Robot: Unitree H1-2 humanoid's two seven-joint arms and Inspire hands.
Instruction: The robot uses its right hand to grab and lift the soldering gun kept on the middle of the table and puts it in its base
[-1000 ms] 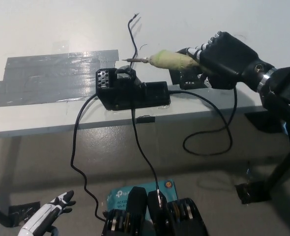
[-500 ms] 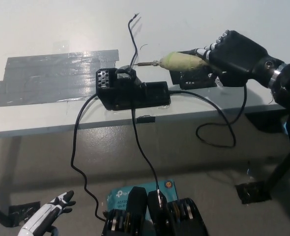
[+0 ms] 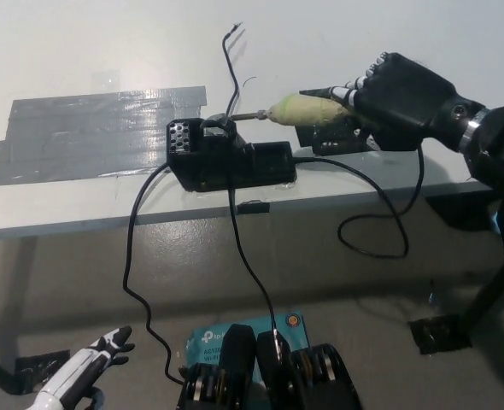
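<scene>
One black right hand (image 3: pixel 401 98) grips the soldering gun (image 3: pixel 301 111); its tip has moved left to the base (image 3: pixel 226 158), center frame, ready for insertion.

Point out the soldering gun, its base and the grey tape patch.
soldering gun (image 3: pixel 307 110): head view, on its pale wrapped handle.
base (image 3: pixel 231 162): head view, on the black body's top.
grey tape patch (image 3: pixel 90 132): head view, on its middle.
</scene>
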